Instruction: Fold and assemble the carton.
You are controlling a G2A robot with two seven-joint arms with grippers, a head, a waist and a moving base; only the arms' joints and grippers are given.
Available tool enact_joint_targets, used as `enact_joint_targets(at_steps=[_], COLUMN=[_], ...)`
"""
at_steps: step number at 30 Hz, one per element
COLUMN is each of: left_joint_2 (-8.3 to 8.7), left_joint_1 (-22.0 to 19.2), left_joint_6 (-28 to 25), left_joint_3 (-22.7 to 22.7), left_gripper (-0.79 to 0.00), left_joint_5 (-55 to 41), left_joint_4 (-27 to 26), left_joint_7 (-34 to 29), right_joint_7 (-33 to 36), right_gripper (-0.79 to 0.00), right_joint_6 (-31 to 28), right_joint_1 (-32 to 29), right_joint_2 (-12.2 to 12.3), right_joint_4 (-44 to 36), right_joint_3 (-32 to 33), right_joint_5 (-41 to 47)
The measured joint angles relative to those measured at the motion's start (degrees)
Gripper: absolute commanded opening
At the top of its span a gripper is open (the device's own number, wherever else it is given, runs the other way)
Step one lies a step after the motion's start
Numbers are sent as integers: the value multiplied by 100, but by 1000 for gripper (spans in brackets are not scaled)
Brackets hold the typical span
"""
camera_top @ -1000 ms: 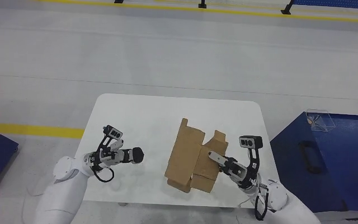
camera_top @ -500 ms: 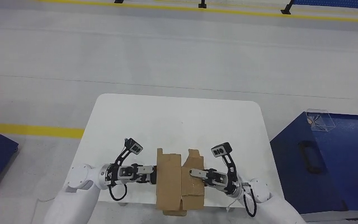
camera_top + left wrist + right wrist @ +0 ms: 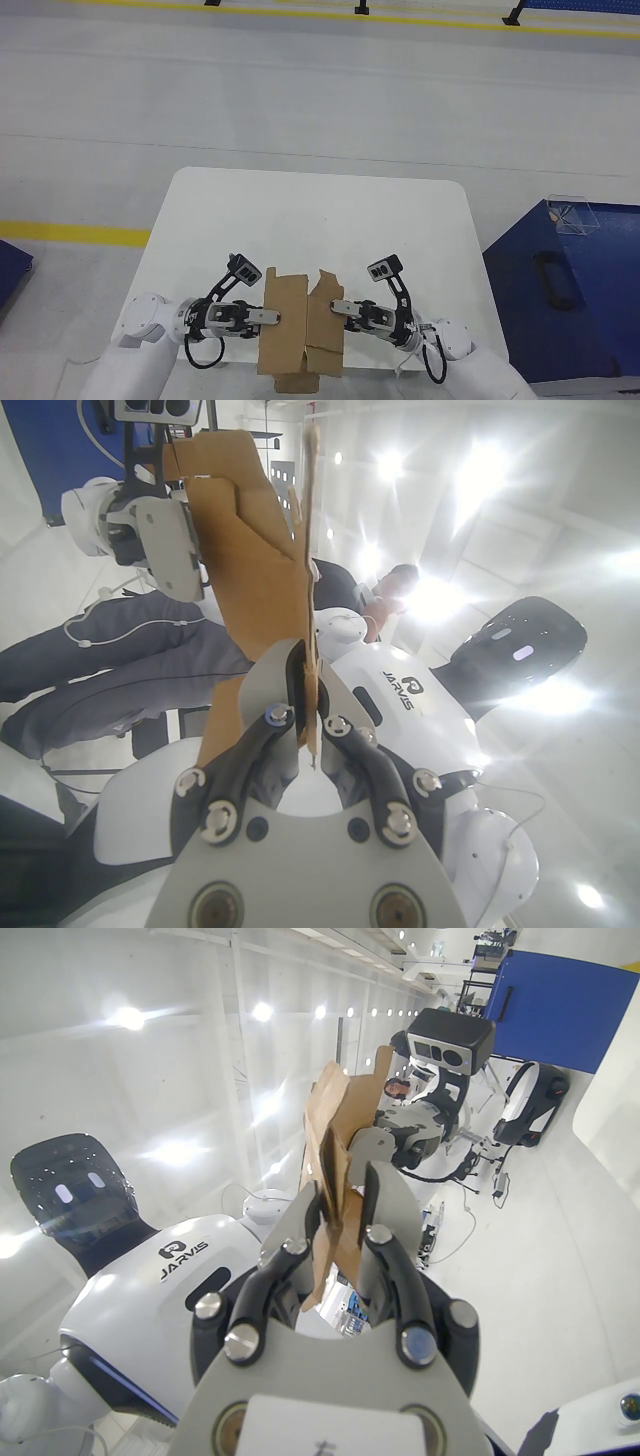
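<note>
A flattened brown cardboard carton (image 3: 298,325) is held up flat over the table's near edge, between my two arms. My left gripper (image 3: 272,318) is shut on the carton's left edge. In the left wrist view its fingers (image 3: 306,685) pinch the thin board of the carton (image 3: 240,550), with the other arm's gripper (image 3: 167,545) farther along it. My right gripper (image 3: 333,309) is opening on the carton's right side. In the right wrist view, folded layers of the carton (image 3: 340,1108) sit between the right gripper's (image 3: 342,1208) fingers, and the left gripper (image 3: 372,1148) holds the far edge.
The white table (image 3: 300,210) spreads out beyond the carton. A blue cabinet (image 3: 570,290) stands off the table's right side, with a clear plastic box (image 3: 572,213) on top. A yellow floor line (image 3: 70,234) runs to the left.
The carton was already held up by my right gripper and moved a little left toward the near edge. My left arm swung in and closed on its left edge.
</note>
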Motion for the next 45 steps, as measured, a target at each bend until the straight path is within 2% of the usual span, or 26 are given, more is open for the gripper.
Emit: enact_joint_targets(at_steps=[2,4,8,10,11,14,17,22,23,24,25,26,27,28,37,39,40,45], left_joint_2=[-1,0,-55,-114,-161,-284,-402,-547,-572,-591,-608,-630,-645,-659,-774,-798,-808,-860], left_joint_1=[1,4,153,214,230,169,140,95,81,72,62,55,54,53,57,51,47,15], left_joint_6=[-14,-93,-1037,-1555,-1928,-2610,-2978,-2925,-2924,-2916,-2911,-2908,-2898,-2886,-2832,-2815,-2811,-2830], left_joint_3=[1,-69,-295,-236,-155,132,448,796,837,871,896,917,927,929,855,831,823,744], left_gripper=[-785,-785,-785,-785,-785,-785,-785,-785,-785,-785,-785,-785,-785,-785,-782,-299,0,0], left_joint_5=[6,1,-459,-793,-975,-1235,-1275,-1600,-1554,-1520,-1497,-1485,-1497,-1513,-1513,-1518,-1508,-1512], left_joint_4=[0,-35,-250,-266,-233,-136,-119,22,74,109,135,160,177,193,321,373,397,621], left_joint_7=[3,99,979,1200,1320,1636,2023,1978,1977,1968,1964,1960,1950,1939,1885,1868,1865,1884], right_joint_7=[-10,-54,-680,-1102,-1336,-1832,-2326,-3024,-3129,-3183,-3228,-3291,-3339,-3386,-3696,-3711,-3716,-3739], right_gripper=[0,0,0,0,0,0,0,0,-320,-459,-517,-542,-733,-785,-785,-785,-785,-785], right_joint_6=[-27,-291,-1640,-2013,-2078,-2058,-2054,-2055,-2055,-2055,-2055,-2055,-2055,-2055,-2055,-2055,-2055,-2055], right_joint_1=[-2,0,-214,-354,-449,-754,-957,-1009,-985,-961,-937,-916,-906,-896,-810,-792,-785,-769], right_joint_2=[3,31,103,107,94,18,-87,-259,-291,-310,-326,-347,-361,-373,-458,-467,-469,-473], right_joint_4=[-66,-131,-244,-403,-569,-1012,-1224,-1257,-1243,-1225,-1210,-1200,-1193,-1185,-1018,-979,-965,-853], right_joint_3=[40,246,933,1190,1374,1731,1874,1678,1603,1564,1535,1498,1474,1454,1257,1224,1216,1220], right_joint_5=[-80,-384,-1598,-2172,-2519,-3355,-4161,-5064,-5108,-5154,-5214,-5287,-5334,-5376,-5555,-5545,-5538,-5395])
